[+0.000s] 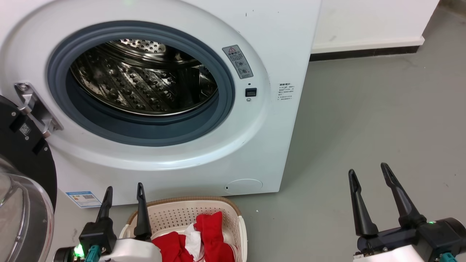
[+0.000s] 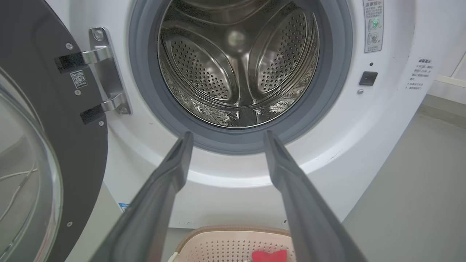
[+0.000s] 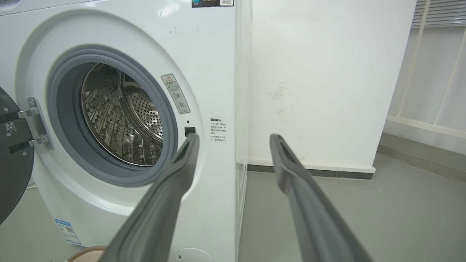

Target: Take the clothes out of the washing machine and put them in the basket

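Drum (image 1: 145,80) looks empty in all 3 views: bare perforated steel, no red. Clothes (image 1: 209,233) lie in the basket (image 1: 174,213), at 6 o'clock in the head view, on the floor (image 1: 364,109) just beside the washer (image 1: 255,145) front.

Left gripper (image 1: 124,189): spread, holding nothing, over the basket's 9 o'clock rim, fingers aimed at the porthole. Right gripper (image 1: 367,171): spread, empty, at 4 o'clock, well apart from the washer.

Judgement: the task looks about done, and the step in hand is probably a final check.
- The drum floor behind the grey seal (image 1: 145,133) lip at 6 o'clock is hidden from the head view. The left wrist view covers little of it, and not the fold.
- The robot should tip the left wrist camera down into the porthole before calling it done.
- If 1 piece turns up, it should go in with the left gripper spread, stay clear of the door (image 1: 22,153) and hinge (image 1: 36,109) at 9 o'clock, and pinch fabric, not seal.
- It should also check that no cloth drapes over the basket's 3 o'clock rim; none does in the head view.
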